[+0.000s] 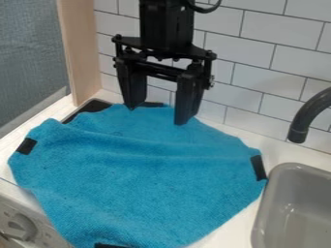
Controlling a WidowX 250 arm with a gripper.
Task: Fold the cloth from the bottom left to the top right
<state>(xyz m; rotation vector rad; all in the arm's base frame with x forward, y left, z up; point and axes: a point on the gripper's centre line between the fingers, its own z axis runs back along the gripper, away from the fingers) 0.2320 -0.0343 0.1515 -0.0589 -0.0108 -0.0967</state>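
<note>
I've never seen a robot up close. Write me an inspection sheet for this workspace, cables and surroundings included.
Surface: white counter, partly covered.
Job's things: blue cloth, spread out and wrinkled, black patches along its edges.
Clutter: dark item at the cloth's upper left edge; can't tell what.
Gripper: black gripper above the cloth's far part, fingers apart.
Cables: black cable looping beside the arm.
Surroundings: grey sink, dark faucet, white tiled wall, knob.

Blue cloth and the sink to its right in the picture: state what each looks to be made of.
The blue cloth looks like matte microfibre or terry, judging by its nubby texture and soft wrinkles. The sink looks like smooth, slightly glossy plastic, from its even grey and rounded rim, though coated metal is possible.
</note>
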